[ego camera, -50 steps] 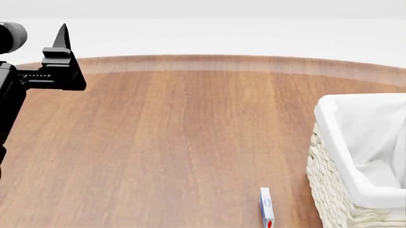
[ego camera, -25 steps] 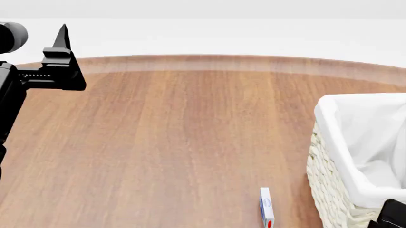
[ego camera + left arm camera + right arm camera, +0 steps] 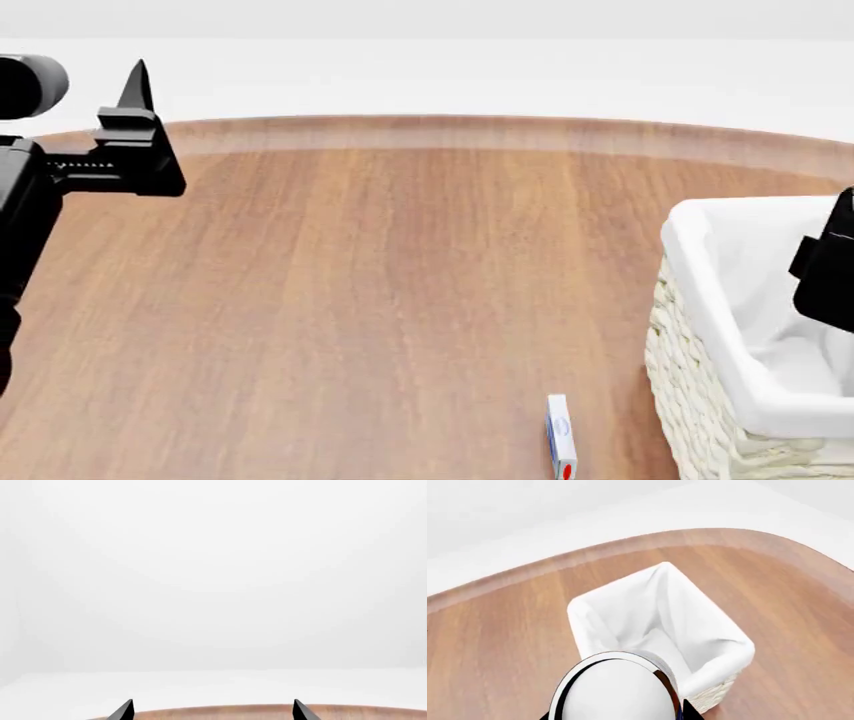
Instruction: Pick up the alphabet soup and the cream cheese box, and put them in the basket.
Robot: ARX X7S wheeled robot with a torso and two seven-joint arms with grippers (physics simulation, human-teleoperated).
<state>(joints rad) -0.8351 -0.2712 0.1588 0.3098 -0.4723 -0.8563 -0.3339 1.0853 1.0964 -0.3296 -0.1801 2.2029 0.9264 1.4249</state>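
Rising into head view within half a second, the right gripper hangs over the basket, fingers grasping the alphabet soup; the cream cheese box waits on the surface beside it.

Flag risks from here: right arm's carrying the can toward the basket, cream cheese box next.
1. The alphabet soup covers the lower centre of the right wrist view, hiding the right gripper and the near rim of the basket; it may be released off-centre or hit the rim.
2. The cream cheese box stands on edge close to the basket wall, so the wicker may block a gripper finger.
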